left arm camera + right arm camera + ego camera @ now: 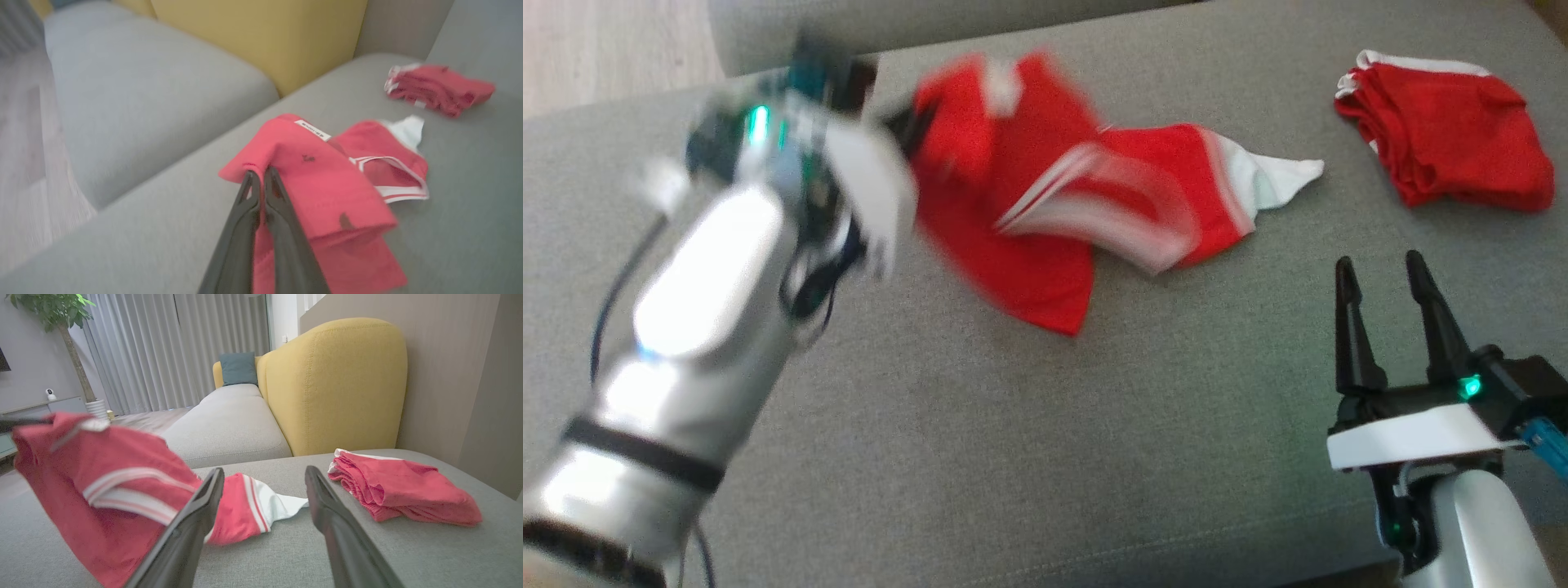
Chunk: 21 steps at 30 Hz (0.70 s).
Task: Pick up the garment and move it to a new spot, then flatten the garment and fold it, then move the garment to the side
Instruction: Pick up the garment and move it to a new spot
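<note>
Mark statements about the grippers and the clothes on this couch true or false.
1. The left gripper is shut on the red garment. True.
2. The right gripper holds the garment's white end. False: it is open, empty and apart from the cloth.
3. A folded red pile lies on the grey cushion, apart from the garment. True.
4. The garment lies flat and neatly folded. False: it is crumpled, with one end raised by the left gripper.

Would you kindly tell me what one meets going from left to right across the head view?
left gripper → red garment that it grips → folded red pile. The right gripper sits below the pile, so it is left out.
</note>
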Tool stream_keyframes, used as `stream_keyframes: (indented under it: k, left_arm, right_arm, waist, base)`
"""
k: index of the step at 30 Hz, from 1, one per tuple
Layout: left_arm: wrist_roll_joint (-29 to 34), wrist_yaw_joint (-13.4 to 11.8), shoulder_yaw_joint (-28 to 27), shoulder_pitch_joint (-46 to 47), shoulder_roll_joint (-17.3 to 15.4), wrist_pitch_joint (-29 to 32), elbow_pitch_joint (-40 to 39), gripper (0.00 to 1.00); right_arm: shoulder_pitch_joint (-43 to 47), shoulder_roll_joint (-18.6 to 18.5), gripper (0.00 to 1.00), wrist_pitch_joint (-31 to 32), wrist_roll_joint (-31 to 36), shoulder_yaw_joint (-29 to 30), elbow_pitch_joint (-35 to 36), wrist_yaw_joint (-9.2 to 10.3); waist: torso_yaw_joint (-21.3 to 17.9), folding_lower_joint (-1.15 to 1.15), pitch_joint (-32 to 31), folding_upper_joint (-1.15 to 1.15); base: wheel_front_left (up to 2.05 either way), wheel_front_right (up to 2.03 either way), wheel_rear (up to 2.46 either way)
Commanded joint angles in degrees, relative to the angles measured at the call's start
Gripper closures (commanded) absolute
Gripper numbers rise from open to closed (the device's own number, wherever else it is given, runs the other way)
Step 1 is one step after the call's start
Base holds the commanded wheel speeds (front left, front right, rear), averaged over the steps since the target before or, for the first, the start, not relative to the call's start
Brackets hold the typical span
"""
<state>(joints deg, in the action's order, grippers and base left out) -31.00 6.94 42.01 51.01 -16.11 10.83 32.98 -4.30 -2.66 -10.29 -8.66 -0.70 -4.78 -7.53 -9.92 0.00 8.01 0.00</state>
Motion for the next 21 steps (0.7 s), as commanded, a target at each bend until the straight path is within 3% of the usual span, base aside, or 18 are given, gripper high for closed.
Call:
stream_keyframes:
  k: [1, 6, 14, 15, 17, 18, 21]
  left_arm:
    - [-0.23, -0.32, -2.17, 3.06, -2.52, -0.18, -1.06, 1.0]
    - [-0.1, -0.67, -1.86, -0.17, -4.82, -1.54, 6.48, 1.0]
    - [0.92, -2.54, -2.77, 1.94, -6.56, -5.81, 15.59, 1.0]
    - [0.86, -2.77, -2.97, 2.13, -6.58, -6.4, 16.57, 0.91]
    - [0.81, -2.88, -3.07, 2.36, -6.46, -7.57, 18.28, 0.23]
    - [0.81, -2.84, -3.03, 2.4, -6.29, -8.18, 19.03, 0.0]
    - [0.57, -2.8, -3.13, 2.44, -5.59, -10.19, 21.04, 0.0]
  right_arm:
    - [-2.71, -0.21, 0.0, -0.77, -0.52, -1.67, 1.52, 0.04]
    - [-4.23, -0.21, 0.0, -1.15, -0.71, -3.07, 0.49, 0.04]
    - [-5.72, -0.21, 0.0, -1.89, -0.86, -4.74, -1.28, 0.04]
    - [-5.79, -0.21, 0.0, -1.99, -0.86, -4.87, -1.48, 0.04]
    - [-5.83, -0.21, 0.0, -2.16, -0.84, -5.09, -1.89, 0.04]
    - [-5.81, -0.21, 0.0, -2.22, -0.82, -5.17, -2.09, 0.04]
    - [-5.63, -0.21, 0.0, -2.29, -0.76, -5.32, -2.69, 0.04]
  waist:
    - [-0.15, 0.0, 0.67, 0.0]
    - [-0.66, 0.0, 2.45, 0.0]
    - [-1.2, 0.0, 4.4, 0.0]
    - [-1.23, 0.0, 4.44, 0.0]
    - [-1.21, 0.0, 4.35, 0.0]
    - [-1.13, 0.0, 4.19, 0.0]
    - [-0.59, 0.0, 3.22, 0.0]
  base:
    - [0.0, 0.0, 0.0]
    - [0.0, 0.0, 0.0]
    - [0.0, 0.0, 0.0]
    - [0.0, 0.0, 0.0]
    - [0.0, 0.0, 0.0]
    - [0.0, 0.0, 0.0]
    - [0.0, 0.0, 0.0]
